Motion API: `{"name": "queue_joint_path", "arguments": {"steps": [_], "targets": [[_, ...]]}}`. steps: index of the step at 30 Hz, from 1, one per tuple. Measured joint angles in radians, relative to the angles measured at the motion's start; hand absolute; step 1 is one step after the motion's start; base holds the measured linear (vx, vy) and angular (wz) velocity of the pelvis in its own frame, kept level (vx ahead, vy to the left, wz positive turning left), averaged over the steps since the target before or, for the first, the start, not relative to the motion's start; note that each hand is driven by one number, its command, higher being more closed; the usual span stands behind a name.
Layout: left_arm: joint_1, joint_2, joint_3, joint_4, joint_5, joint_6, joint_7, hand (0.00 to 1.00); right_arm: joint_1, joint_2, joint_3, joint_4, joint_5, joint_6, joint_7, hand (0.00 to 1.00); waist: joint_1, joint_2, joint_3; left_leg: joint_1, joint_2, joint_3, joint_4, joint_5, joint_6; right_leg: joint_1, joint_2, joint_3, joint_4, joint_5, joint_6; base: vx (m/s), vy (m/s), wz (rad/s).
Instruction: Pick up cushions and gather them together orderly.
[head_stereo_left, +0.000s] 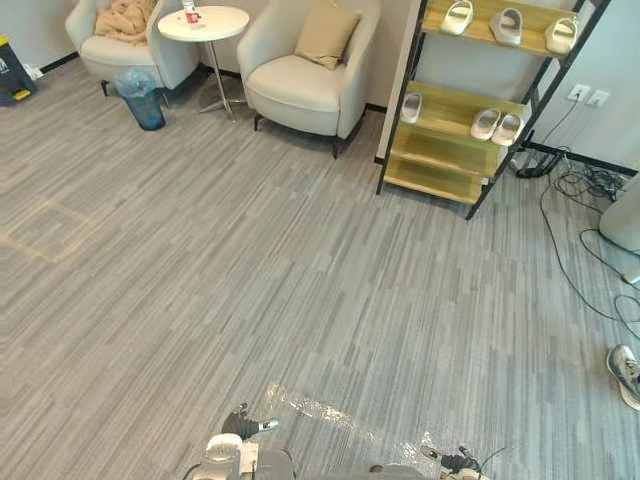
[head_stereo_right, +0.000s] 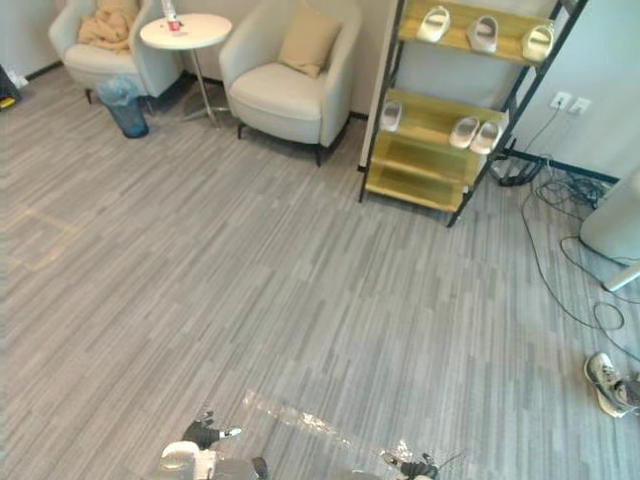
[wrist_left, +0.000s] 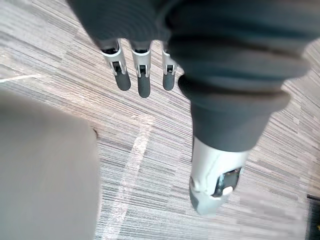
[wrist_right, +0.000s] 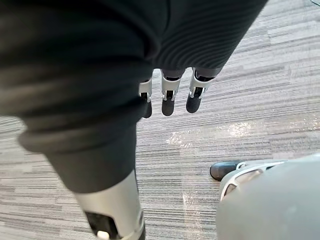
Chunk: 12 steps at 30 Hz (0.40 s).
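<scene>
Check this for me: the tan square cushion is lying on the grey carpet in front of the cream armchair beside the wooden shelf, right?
No. The tan square cushion is not on the grey carpet; it sits on the seat of the cream armchair beside the wooden shelf, leaning on the backrest, as the left eye view shows.

a tan cushion (head_stereo_left: 327, 32), cream armchair (head_stereo_left: 300, 88), grey streaked carpet (head_stereo_left: 250, 280), white table (head_stereo_left: 205, 24), blue bin (head_stereo_left: 143, 100), yellow-wood shelf (head_stereo_left: 450, 100).
</scene>
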Motion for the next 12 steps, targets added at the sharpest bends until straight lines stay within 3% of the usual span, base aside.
{"name": "queue_joint_path", "arguments": {"steps": [12], "targets": [[0.013, -0.006, -0.021, 0.006, -0.011, -0.002, -0.007, 0.0, 0.0, -0.013, -0.004, 0.024, 0.0, 0.004, 0.0, 0.0, -0.008, 0.012, -0.015, 0.038, -0.008, -0.025, -0.108, 0.06, 0.0, 0.013, 0.008, 0.007, -0.047, 0.02, 0.006, -0.06, -0.008, 0.02]]}}
